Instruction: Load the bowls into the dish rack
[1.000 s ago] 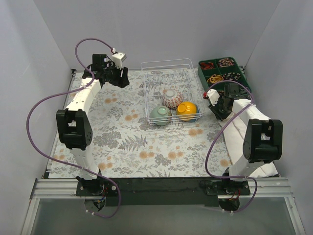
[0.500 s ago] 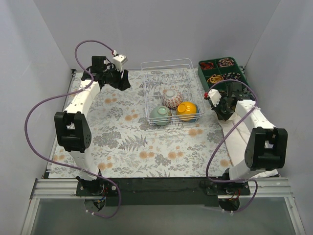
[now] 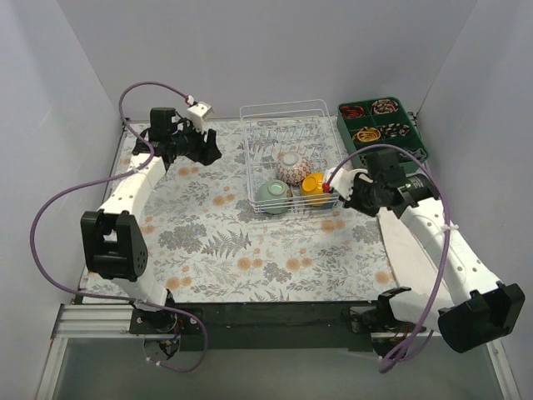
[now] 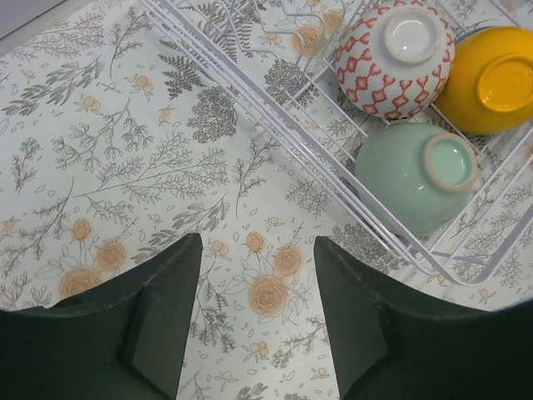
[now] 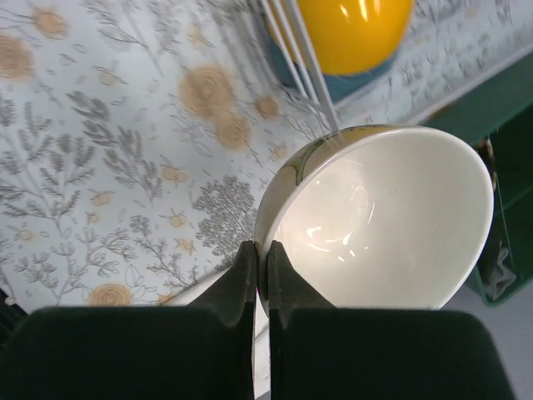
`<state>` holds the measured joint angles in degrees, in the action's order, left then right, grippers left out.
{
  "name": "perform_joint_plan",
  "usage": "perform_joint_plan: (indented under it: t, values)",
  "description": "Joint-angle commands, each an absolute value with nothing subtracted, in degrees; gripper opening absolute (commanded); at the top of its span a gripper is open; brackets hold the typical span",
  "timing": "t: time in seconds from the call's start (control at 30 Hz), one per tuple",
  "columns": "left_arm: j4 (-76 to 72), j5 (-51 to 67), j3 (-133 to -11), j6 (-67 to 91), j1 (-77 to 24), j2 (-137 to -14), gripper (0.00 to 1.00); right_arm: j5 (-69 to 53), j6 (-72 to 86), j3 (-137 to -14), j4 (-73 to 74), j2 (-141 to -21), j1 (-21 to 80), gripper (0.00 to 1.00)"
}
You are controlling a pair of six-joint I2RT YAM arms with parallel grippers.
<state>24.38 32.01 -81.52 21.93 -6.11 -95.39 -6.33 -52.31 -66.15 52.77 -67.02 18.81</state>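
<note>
The white wire dish rack (image 3: 287,109) stands at the back middle of the table. In it lie the red-and-white bowl (image 3: 291,167), the mint green bowl (image 3: 273,196) and the orange-yellow bowl (image 3: 317,184), which rests on a blue bowl (image 3: 323,201). My right gripper (image 3: 343,187) is shut on the rim of the cream bowl (image 5: 383,225), just outside the rack's front right corner. My left gripper (image 3: 208,148) is open and empty above the cloth, left of the rack. The left wrist view shows the rack wires (image 4: 275,125) and the three bowls. The blue-patterned bowl is out of view.
A dark green compartmented tray (image 3: 383,125) of small items sits at the back right, right of the rack; its edge also shows in the right wrist view (image 5: 508,108). A floral cloth (image 3: 241,250) covers the table. Grey walls enclose the back and sides.
My right arm has risen and turned near the rack's front right corner, carrying the cream bowl. My left gripper has shifted slightly toward the table's front and stayed open.
</note>
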Motion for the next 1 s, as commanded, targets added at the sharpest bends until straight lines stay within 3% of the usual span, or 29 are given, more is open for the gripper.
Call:
perform_joint_plan:
  t: [0.0,0.13,0.2,0.47,0.6,0.93,0.97]
  values:
    - [21.2,27.9,-76.9,27.5,-6.2,-85.3,0.57,-5.2,-55.3,-71.4,57.6,-65.7,30.0,0.01]
    - [24.3,22.1,-72.6,34.7,-5.5,-76.1,0.66,-4.9,-56.6,-72.6,59.8,-68.0,41.5,0.01]
    - [26.8,21.5,-69.8,32.2,-5.5,-72.5,0.76,-4.7,-57.2,-72.5,59.9,-69.4,48.2,0.01]
    - [39.5,20.5,-63.2,20.4,-5.5,-58.6,0.78,-5.8,-58.3,-63.4,55.0,-74.2,68.4,0.01]
    - [40.5,18.4,-60.2,17.1,-5.5,-50.5,0.79,-7.6,-58.9,-59.7,49.2,-76.7,70.4,0.01]
    - [46.9,23.0,-57.4,13.1,-5.5,-46.4,0.77,-4.5,-62.8,-56.3,38.3,-80.9,66.2,0.01]
    - [47.5,24.2,-57.0,12.1,-5.5,-46.1,0.77,-4.7,-62.6,-56.0,38.0,-80.9,66.0,0.07]
